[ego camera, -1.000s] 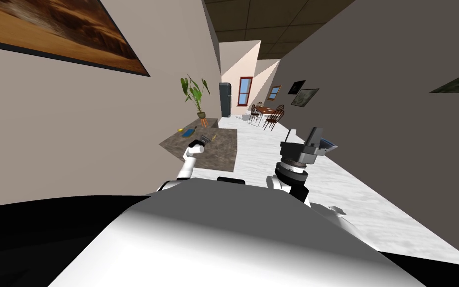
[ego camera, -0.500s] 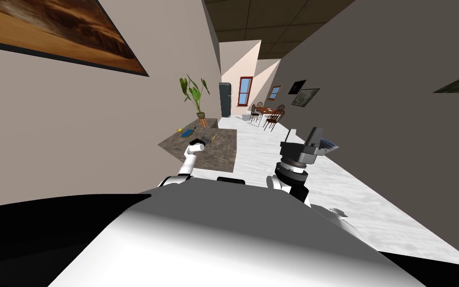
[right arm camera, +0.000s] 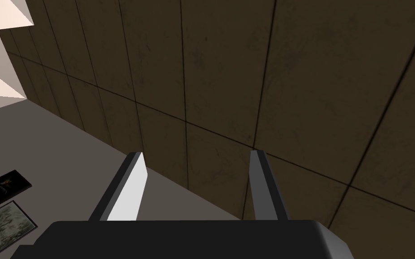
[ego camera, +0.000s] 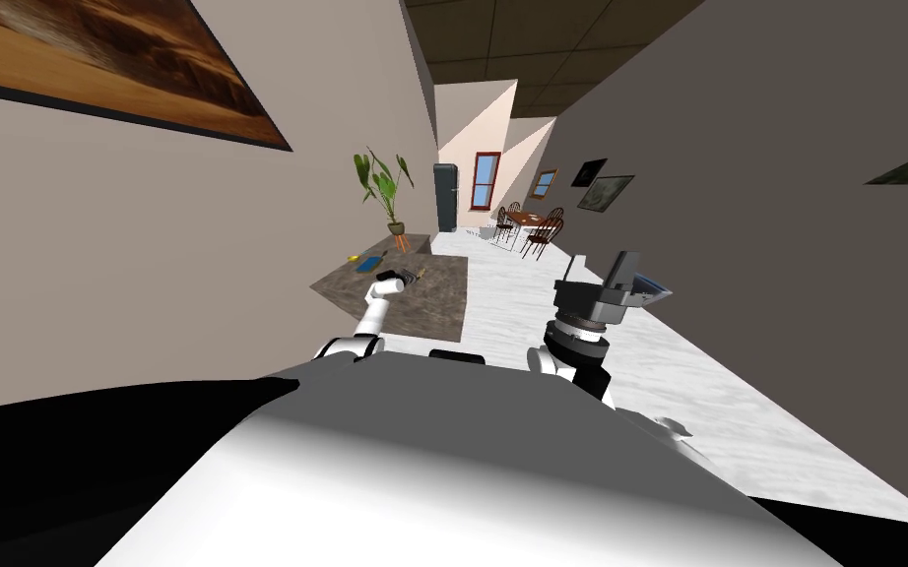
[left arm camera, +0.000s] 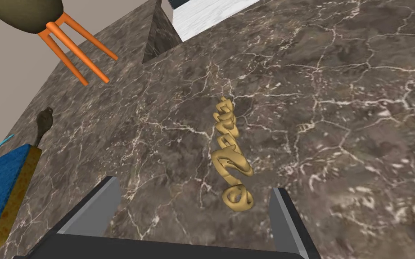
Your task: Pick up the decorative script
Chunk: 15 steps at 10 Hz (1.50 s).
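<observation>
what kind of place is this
Probably a house: a hallway with a marble counter and a plant, leading to a dining table with chairs and what looks like a fridge.

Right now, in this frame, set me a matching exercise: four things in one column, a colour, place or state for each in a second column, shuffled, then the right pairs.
Things:
1. decorative script
2. left gripper
3. right gripper
4. plant pot

Descriptions:
a. stands on orange legs
b. open, low over the marble top, just short of the script
c. gold, lying on the marble top
d. open, held up at the robot's right, away from the marble top

Pairs: 1-c, 2-b, 3-d, 4-a
</observation>
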Tool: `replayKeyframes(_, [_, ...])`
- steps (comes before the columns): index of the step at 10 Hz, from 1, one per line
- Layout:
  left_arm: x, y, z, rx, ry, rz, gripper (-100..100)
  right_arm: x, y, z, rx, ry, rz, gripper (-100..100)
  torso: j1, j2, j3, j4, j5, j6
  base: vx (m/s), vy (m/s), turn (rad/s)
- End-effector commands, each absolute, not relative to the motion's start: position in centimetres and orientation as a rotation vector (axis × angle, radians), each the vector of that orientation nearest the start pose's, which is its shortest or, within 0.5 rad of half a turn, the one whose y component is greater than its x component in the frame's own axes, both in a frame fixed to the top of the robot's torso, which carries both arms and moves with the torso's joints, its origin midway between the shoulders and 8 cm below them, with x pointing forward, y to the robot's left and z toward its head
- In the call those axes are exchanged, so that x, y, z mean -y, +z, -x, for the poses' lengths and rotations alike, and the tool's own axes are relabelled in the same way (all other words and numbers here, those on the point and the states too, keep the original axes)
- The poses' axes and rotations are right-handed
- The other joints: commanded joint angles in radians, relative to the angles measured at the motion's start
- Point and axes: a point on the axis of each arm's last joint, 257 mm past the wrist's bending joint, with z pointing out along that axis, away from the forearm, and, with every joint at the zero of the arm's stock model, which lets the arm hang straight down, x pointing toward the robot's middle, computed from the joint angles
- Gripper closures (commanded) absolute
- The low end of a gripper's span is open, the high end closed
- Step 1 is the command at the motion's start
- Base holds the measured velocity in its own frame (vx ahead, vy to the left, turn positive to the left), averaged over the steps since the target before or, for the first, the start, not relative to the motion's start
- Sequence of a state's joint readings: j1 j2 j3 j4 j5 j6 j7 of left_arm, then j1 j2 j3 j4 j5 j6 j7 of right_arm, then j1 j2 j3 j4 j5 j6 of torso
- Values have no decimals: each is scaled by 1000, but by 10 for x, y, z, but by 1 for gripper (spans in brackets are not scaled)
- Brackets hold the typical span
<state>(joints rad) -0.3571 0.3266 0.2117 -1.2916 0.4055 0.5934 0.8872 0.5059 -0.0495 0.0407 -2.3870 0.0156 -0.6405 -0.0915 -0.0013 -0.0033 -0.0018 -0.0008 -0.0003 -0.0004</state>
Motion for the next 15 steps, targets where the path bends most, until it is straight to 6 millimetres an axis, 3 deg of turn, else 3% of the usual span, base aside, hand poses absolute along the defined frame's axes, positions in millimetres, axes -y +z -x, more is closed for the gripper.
replayKeyframes(1, [-374,-263,-615,-509,-1427,2441,-100,249,90,-295,-477,1476,-450,0,0,0,0,0,0,0,63,-49,20])
replayKeyframes(2, [-376,-276,-612,-503,-1394,2470,-100,249,90,-295,-477,1476,-450,0,-1,-1,0,0,0,0,52,-39,12])
replayKeyframes(5, [-382,-292,-611,-468,-1324,2555,-100,249,90,-295,-477,1476,-450,0,0,0,0,0,0,0,41,-21,10])
replayKeyframes(6, [-385,-287,-616,-443,-1301,2594,-100,249,90,-294,-477,1476,-450,0,0,0,0,0,0,0,67,-39,22])
replayKeyframes(7, [-387,-299,-611,-435,-1267,2620,-100,249,90,-295,-477,1476,-450,0,-1,-1,-1,0,0,0,56,-34,8])
replayKeyframes(8, [-390,-293,-616,-410,-1243,2656,-100,249,90,-294,-477,1476,-450,0,-1,-1,-1,0,0,0,68,-36,19])
replayKeyframes(9, [-393,-305,-611,-401,-1209,2680,-100,249,90,-294,-477,1476,-450,0,-1,-1,-1,0,0,0,62,-32,12])
replayKeyframes(10, [-396,-301,-613,-375,-1177,2718,-100,249,90,-294,-477,1476,-450,0,0,-1,-1,0,0,0,61,-34,20])
replayKeyframes(15, [-408,-317,-602,-299,-1041,2828,-100,249,90,-294,-477,1476,-450,0,-1,-2,-1,0,0,0,65,-36,13])
